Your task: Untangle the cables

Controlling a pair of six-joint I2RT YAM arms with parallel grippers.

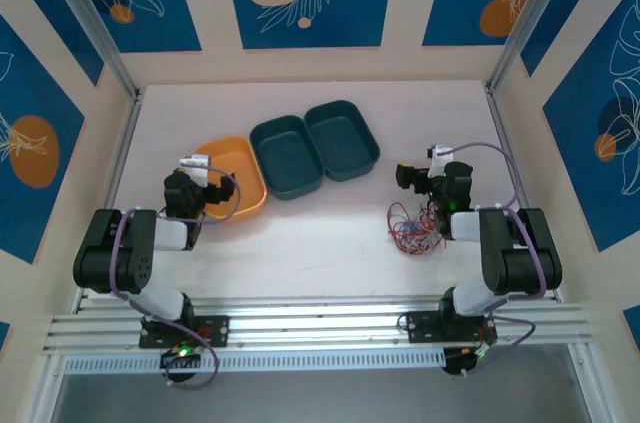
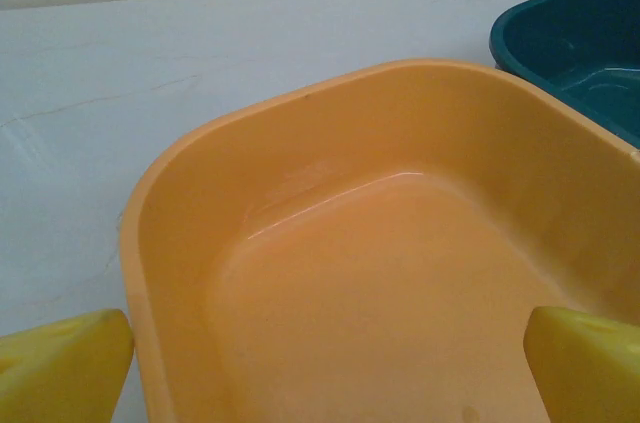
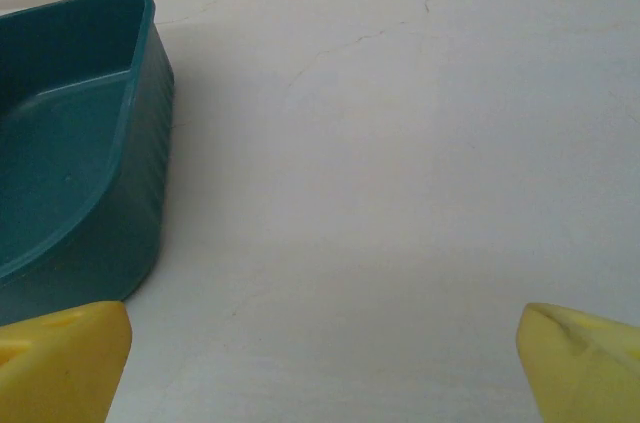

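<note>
The cables lie in a tangled heap of thin red, blue and white wire on the white table, close to the left of the right arm. My right gripper hangs just behind that heap. In the right wrist view it stands open, with its yellow fingertips far apart over bare table and nothing between them. My left gripper hovers over the near end of the orange tray. It is open too, and its yellow fingertips frame the tray's empty floor.
Two dark teal trays sit side by side behind the table's middle, right of the orange tray. One teal tray edge shows beside the orange one, and a teal wall stands left of the right gripper. Walls enclose the table.
</note>
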